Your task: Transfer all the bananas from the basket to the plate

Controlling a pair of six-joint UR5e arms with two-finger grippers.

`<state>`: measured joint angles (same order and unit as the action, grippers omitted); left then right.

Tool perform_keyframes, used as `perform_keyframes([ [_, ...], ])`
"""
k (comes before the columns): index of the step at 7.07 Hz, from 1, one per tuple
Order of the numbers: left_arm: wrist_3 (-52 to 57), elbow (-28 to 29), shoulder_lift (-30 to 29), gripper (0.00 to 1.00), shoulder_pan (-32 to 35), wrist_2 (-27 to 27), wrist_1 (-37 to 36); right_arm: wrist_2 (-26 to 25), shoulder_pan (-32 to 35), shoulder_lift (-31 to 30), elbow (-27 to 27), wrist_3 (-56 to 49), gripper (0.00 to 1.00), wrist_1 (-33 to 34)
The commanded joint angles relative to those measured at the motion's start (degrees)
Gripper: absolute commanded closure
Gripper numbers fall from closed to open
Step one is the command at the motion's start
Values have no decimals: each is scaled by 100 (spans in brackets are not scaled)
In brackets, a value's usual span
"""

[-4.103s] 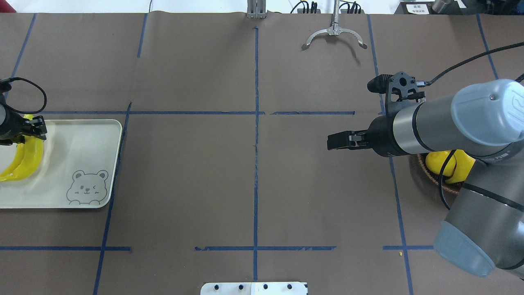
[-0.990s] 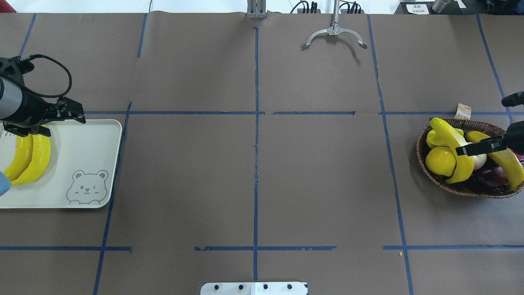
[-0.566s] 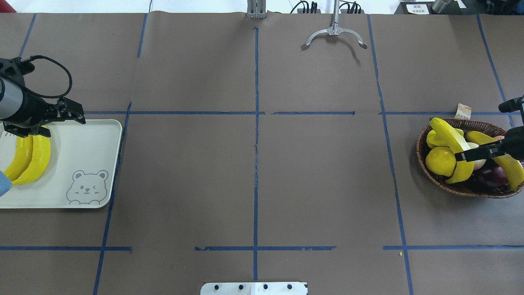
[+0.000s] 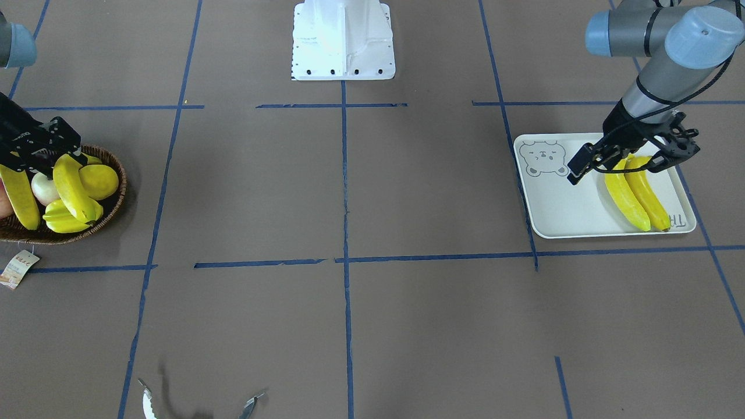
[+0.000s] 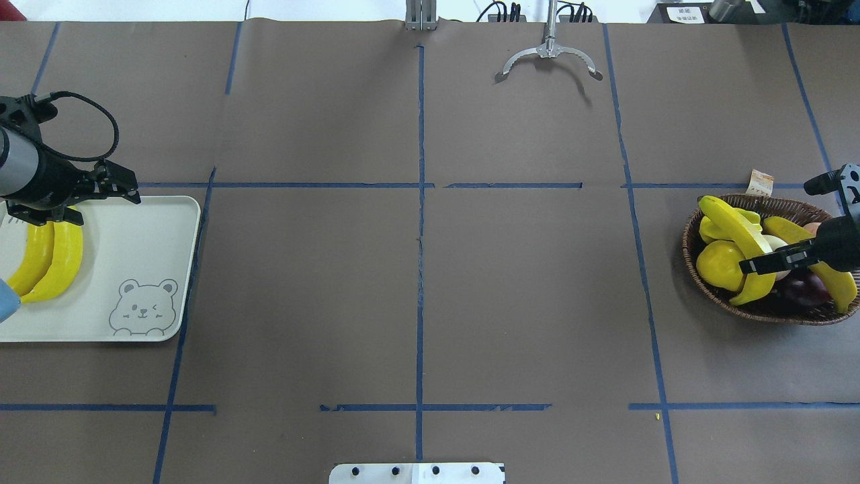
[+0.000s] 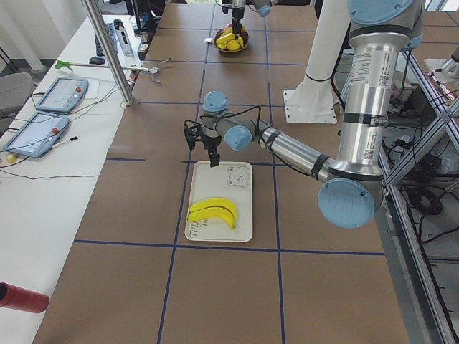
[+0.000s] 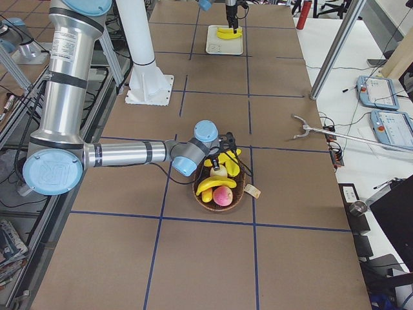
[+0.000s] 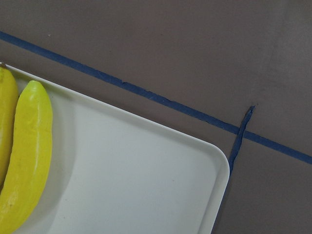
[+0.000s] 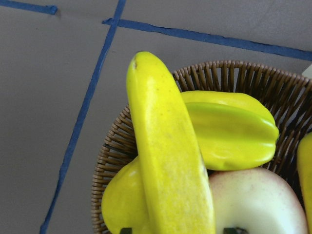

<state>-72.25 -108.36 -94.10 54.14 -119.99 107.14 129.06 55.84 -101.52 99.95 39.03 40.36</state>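
Two bananas (image 5: 50, 261) lie side by side on the off-white bear plate (image 5: 134, 235) at the left. My left gripper (image 5: 87, 204) hovers open and empty over the plate's far edge. The left wrist view shows two bananas (image 8: 27, 156) and the plate's corner (image 8: 185, 170). Two more bananas lie in the wicker basket (image 5: 759, 312) at the right: one (image 5: 736, 228) on top, one (image 5: 835, 277) at the right side. My right gripper (image 9: 180, 230) is open, its jaws either side of the top banana (image 9: 170, 165).
The basket also holds a lemon (image 5: 717, 263), a starfruit (image 9: 234, 131), a pale apple (image 9: 258, 200) and dark fruit. A paper tag (image 5: 760, 181) hangs off the basket's far rim. Metal tongs (image 5: 549, 57) lie at the far edge. Blue tape lines cross the brown table.
The right arm swung from mid-table to the basket and settled lower over the top banana. The left gripper let go of its banana, opened and lifted; it has held still for the last second.
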Motion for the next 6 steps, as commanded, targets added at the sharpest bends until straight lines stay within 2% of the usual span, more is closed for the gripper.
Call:
perform_keyframes([
  [1,0,-10,-3,0,0,-7,0,206,15,1,-2,-27,82,7],
  [3,-9,-36,-29,0,0,-15,-9,399,277,-34,6,-53,92,-2],
  [6,-9,-54,-47,0,0,-120,-9,1190,1094,1,50,-62,99,-2],
])
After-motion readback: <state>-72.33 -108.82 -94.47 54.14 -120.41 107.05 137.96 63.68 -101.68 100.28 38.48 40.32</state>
